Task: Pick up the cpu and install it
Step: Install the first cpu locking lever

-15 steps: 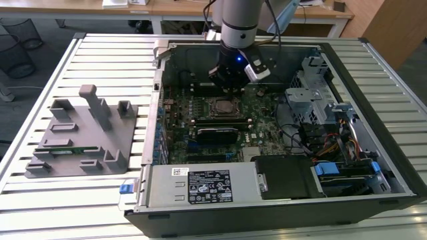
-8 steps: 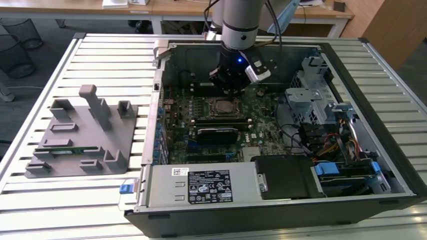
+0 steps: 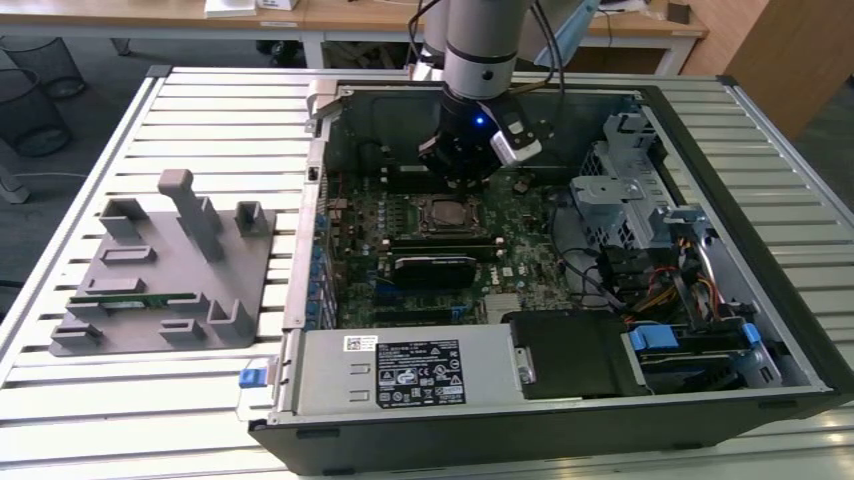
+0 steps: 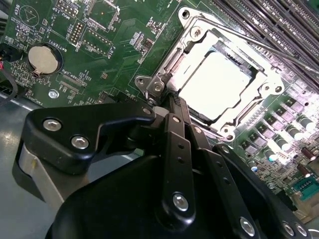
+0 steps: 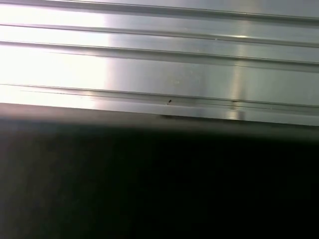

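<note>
Wooden desks (image 3: 360,18) are standing beyond the slatted metal table (image 3: 214,100); wire bins (image 3: 30,95) are sitting on grey floor (image 3: 80,130).

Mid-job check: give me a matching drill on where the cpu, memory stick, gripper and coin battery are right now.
Things:
1. cpu
2. memory stick
3. gripper
4. coin battery

Places:
A. on the grey fixture at the exterior view's left
B. in a round holder on the motherboard, apart from the socket
C. inside the metal socket frame
D. over the motherboard, at the socket frame's edge

Pairs: 1-C, 2-A, 3-D, 4-B
</note>
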Available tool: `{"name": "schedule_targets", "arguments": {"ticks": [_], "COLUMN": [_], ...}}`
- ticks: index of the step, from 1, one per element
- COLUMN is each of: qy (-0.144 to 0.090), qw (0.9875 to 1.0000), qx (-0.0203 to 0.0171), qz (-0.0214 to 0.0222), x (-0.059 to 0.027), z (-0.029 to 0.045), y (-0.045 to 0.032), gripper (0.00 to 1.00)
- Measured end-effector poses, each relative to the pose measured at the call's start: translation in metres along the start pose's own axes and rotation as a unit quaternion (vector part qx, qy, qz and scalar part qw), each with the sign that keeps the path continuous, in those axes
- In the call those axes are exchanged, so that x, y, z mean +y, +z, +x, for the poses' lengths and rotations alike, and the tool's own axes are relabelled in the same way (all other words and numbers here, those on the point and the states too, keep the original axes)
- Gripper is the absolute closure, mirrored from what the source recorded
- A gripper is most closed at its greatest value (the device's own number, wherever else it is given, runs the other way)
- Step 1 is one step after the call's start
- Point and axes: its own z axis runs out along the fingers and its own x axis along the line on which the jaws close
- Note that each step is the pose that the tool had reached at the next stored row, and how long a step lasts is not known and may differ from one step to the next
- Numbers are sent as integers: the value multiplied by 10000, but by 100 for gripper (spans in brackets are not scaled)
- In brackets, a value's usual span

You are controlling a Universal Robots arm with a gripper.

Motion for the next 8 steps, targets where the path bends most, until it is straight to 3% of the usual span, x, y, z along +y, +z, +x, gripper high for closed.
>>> {"name": "schedule_targets", "arguments": {"ticks": [4, 8], "qy": [0, -1], "qw": [10000, 9999], "qx": [-1, -7], "qz": [-34, -124], "x": [4, 6], "z": [0, -1], "y": [5, 7], "gripper": [89, 89]}}
